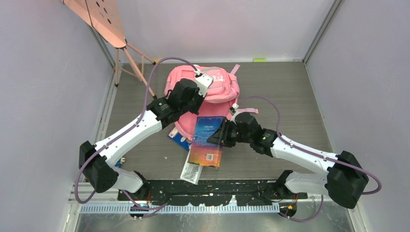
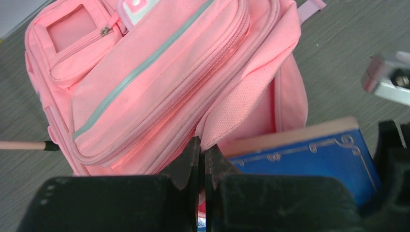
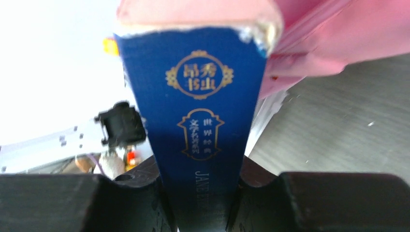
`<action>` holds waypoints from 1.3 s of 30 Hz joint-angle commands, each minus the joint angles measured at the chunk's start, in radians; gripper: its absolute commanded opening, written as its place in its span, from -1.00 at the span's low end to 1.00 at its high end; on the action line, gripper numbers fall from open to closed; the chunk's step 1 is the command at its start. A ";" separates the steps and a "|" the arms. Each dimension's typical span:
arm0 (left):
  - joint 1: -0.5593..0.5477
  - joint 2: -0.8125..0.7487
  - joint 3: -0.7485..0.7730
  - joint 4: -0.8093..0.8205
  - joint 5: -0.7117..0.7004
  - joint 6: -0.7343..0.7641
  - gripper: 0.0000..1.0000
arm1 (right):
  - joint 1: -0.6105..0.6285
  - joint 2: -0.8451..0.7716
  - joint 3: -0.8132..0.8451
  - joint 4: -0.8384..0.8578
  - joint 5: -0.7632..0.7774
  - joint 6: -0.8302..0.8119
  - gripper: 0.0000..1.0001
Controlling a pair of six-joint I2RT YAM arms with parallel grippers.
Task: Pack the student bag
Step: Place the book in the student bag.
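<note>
The pink student bag [image 1: 212, 84] lies at the back middle of the table. My left gripper [image 1: 196, 99] is shut on the pink fabric edge of the bag's opening; in the left wrist view the bag [image 2: 159, 72] fills the frame and the left gripper [image 2: 203, 151] pinches the flap. My right gripper [image 1: 224, 134] is shut on a blue book [image 1: 208, 142] that lies with its far end at the bag's mouth. In the right wrist view the right gripper [image 3: 200, 186] clamps the book's spine [image 3: 198, 106], with the bag [image 3: 338, 34] above and to the right. The book also shows in the left wrist view [image 2: 309, 162].
A second blue book [image 1: 177, 138] sticks out from under the bag at the left. A white patterned flat item [image 1: 191, 172] lies near the front edge. A pink board on a tripod [image 1: 104, 19] stands at the back left. Grey walls close in both sides.
</note>
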 commanded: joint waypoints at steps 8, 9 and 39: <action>0.004 -0.113 -0.024 0.139 0.145 -0.034 -1.00 | -0.029 0.014 0.037 0.382 0.556 0.124 -0.99; 0.004 -0.113 -0.024 0.139 0.155 -0.036 -1.00 | -0.033 0.024 0.030 0.431 0.576 0.133 -0.99; 0.005 -0.110 0.007 0.106 0.297 -0.110 -1.00 | -0.092 0.420 -0.009 1.461 0.869 0.188 -0.99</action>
